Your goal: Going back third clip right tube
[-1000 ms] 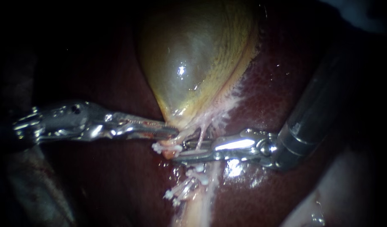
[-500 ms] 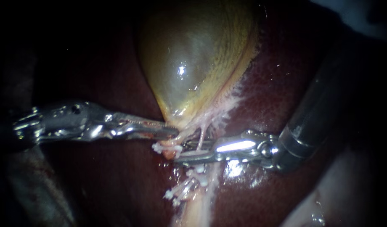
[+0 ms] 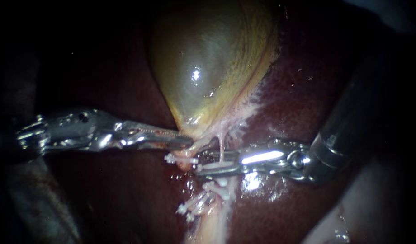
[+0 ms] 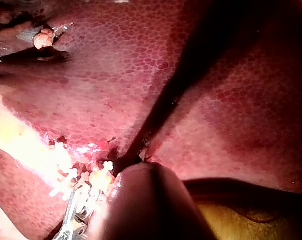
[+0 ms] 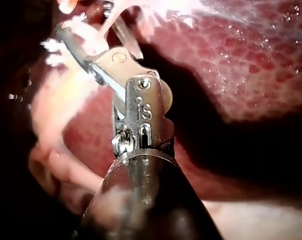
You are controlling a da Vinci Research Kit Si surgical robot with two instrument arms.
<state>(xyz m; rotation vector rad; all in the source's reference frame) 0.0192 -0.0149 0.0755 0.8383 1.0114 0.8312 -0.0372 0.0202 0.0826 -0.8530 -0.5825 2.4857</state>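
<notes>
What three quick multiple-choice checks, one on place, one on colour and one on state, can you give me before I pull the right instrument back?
1. The left instrument has its tip:
A) at the gallbladder's narrow lower end
B) on its broad upper dome
C) clear of all tissue

2. The clips are:
A) blue
B) white
C) black

3. The right instrument's tip is:
A) closed flat
B) hidden
C) open

Answers:
1 A: it clamps tissue where the gallbladder tapers.
2 B: white bars show just below the gallbladder.
3 C: a gap shows between its two halves in the endoscope and right wrist views.
</notes>
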